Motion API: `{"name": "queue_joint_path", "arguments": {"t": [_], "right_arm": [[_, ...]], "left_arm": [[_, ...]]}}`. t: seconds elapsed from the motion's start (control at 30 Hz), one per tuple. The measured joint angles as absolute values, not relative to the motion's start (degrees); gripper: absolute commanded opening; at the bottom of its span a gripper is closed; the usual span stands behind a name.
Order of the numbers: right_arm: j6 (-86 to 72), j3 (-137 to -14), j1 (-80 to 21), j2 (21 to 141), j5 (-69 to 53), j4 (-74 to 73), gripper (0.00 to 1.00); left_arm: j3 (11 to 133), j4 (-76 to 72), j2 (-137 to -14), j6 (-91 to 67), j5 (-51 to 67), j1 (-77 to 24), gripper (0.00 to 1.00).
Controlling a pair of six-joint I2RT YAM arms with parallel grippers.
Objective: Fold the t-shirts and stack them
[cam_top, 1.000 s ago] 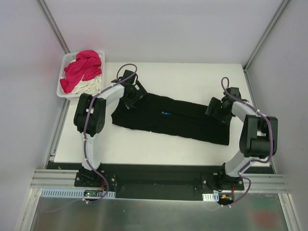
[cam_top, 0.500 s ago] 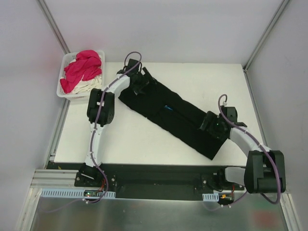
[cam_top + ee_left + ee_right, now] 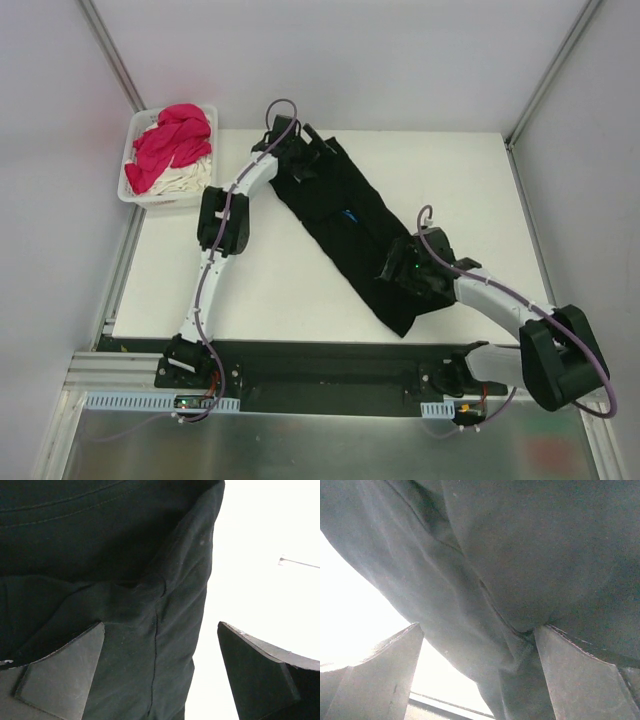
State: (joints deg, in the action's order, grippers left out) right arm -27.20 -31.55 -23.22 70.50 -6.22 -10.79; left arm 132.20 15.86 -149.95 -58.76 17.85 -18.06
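White worktop (image 3: 260, 280): black t-shirt (image 3: 350, 215) diagonal, upper centre to lower right. Left fingers (image 3: 62, 672) spread open over upper end, right fingers (image 3: 375, 672) open at lower end. Pink tee (image 3: 170, 145), cream tee (image 3: 190, 178) in basket (image 3: 150, 201), upper left.

My table (image 3: 300, 290) is white and flat. One black t-shirt (image 3: 345, 240) lies right on it, all long and thin like a strip. It lies on a slant, from the far left side to the near right side. A tiny bit of blue shows near its middle. A white basket (image 3: 132, 140) sits at the far left corner. It holds a pink t-shirt (image 3: 175, 140) and a cream t-shirt (image 3: 190, 180).
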Motion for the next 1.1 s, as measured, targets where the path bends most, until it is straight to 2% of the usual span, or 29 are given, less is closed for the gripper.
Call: {"name": "queue_joint_path", "arguments": {"t": [0.4,0.6,0.83,1.1], "right_arm": [[-36.7,-33.6,-39.7,70.7,2.4,-17.9,0.96],[-35.8,-39.7,-46.4,77.4,4.3,-23.5,0.96],[-32.9,-46.4,-50.8,84.7,4.9,-28.6,0.96],[-29.8,-47.4,-52.0,85.6,2.5,-28.4,0.96]], "left_arm": [[140.7,6.4,-157.7,-65.8,19.4,-20.0,0.99],[141.1,0.7,-159.4,-68.2,19.0,-22.5,0.99],[142.2,-4.8,-161.8,-70.0,18.8,-23.3,0.99],[143.3,-8.8,-163.6,-72.2,17.3,-23.7,0.99]]}}
